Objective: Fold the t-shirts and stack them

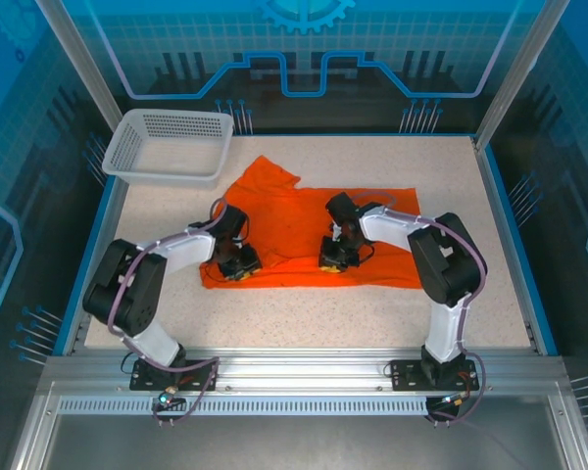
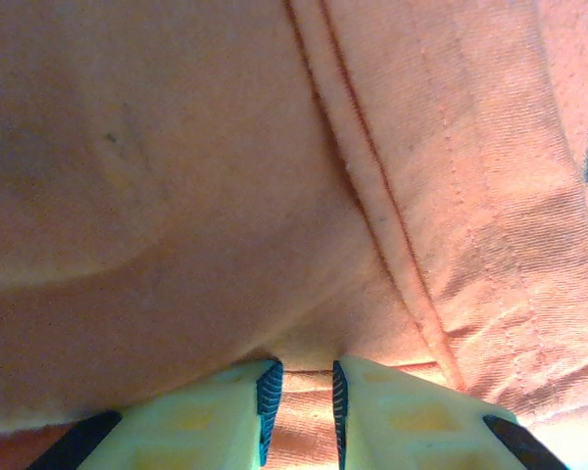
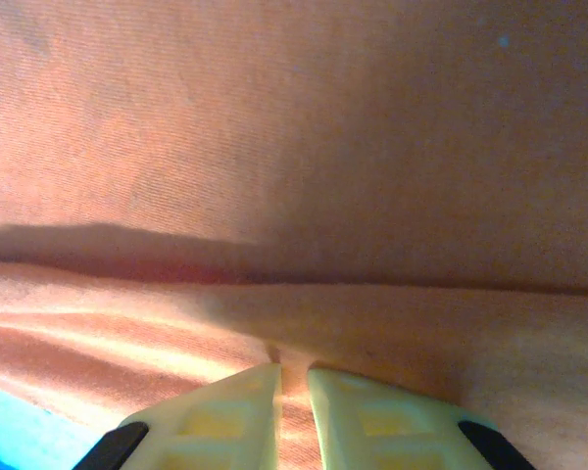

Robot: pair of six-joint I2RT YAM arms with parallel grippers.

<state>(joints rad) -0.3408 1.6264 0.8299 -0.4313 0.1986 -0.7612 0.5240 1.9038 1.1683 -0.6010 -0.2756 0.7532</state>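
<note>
One bright orange t-shirt (image 1: 294, 220) lies spread across the middle of the speckled table (image 1: 323, 313), one sleeve pointing toward the back left. My left gripper (image 1: 240, 264) is at the shirt's near left edge. In the left wrist view its jaws (image 2: 307, 370) are partly open on the t-shirt (image 2: 225, 196), beside a stitched seam (image 2: 392, 245). My right gripper (image 1: 338, 259) is at the near edge further right. Its yellow jaws (image 3: 294, 372) are nearly together, with a ridge of the t-shirt (image 3: 323, 147) caught between them.
A white mesh basket (image 1: 167, 147) stands at the back left corner, just beyond the shirt's sleeve. Bare table runs along the front of the shirt and to its right. Blue-lit panels wall the table on three sides.
</note>
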